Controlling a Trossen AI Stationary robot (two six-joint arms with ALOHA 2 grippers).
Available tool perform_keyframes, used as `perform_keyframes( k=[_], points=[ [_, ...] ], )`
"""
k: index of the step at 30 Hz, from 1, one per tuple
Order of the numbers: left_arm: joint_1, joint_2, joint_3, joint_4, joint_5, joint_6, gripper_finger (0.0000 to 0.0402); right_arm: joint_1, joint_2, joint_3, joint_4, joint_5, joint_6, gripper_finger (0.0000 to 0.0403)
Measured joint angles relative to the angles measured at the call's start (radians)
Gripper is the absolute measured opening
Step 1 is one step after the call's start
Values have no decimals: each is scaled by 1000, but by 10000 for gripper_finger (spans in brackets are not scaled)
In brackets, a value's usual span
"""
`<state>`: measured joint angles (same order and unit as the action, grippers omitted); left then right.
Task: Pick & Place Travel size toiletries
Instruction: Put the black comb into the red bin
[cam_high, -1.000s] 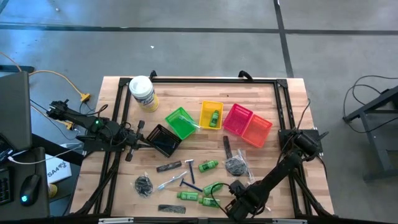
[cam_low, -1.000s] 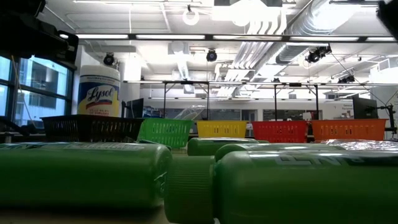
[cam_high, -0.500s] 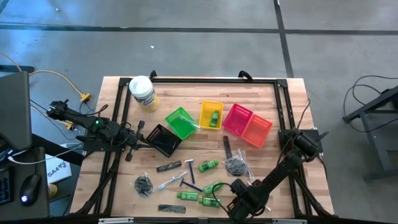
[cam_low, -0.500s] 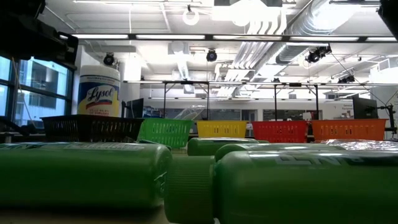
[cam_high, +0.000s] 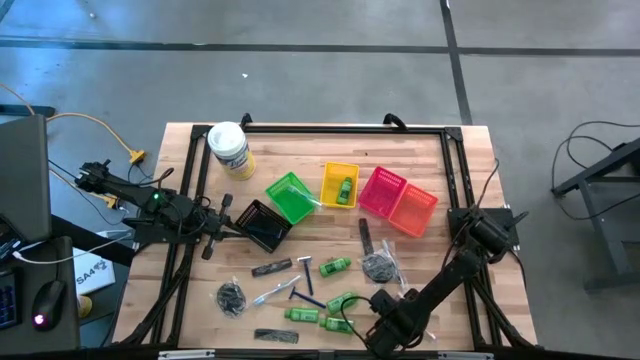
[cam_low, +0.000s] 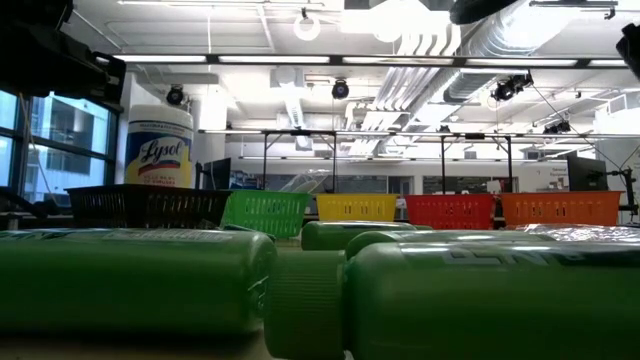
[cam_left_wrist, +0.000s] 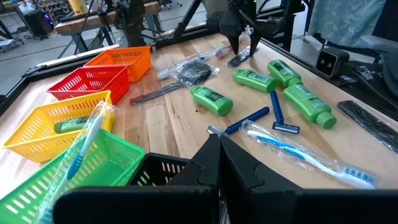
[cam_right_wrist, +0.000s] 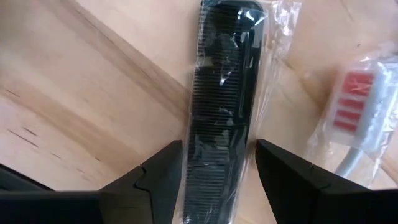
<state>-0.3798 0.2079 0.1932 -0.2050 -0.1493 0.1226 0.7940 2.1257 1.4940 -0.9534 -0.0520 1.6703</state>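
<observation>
Black comb (cam_right_wrist: 221, 106) lies between the lowered right claw's (cam_right_wrist: 214, 180) spread fingers.

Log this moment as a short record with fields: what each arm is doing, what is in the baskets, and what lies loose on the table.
right gripper: low at the table's near edge, fingers open either side of a wrapped black comb, not yet closed
beside it: wrapped toothbrush
left gripper: fingers shut, holding nothing, waiting at the black basket on the table's left
yellow basket: one green bottle
green basket: one wrapped toothbrush
red basket: nothing seen inside
orange basket: nothing seen inside
loose on table: green bottles, razors, combs, mesh bundles
</observation>
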Motion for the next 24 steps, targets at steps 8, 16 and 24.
perform_keyframes(
  k=[8,16,24],
  points=[
    [0,0,0,0,0,-1,0,4,3,-2,2,15,-63,193],
    [0,0,0,-4,0,-14,0,-4,33,0,0,4,-82,111],
    [0,0,0,-5,0,-23,0,-4,34,-2,-3,2,-103,77]
  ],
)
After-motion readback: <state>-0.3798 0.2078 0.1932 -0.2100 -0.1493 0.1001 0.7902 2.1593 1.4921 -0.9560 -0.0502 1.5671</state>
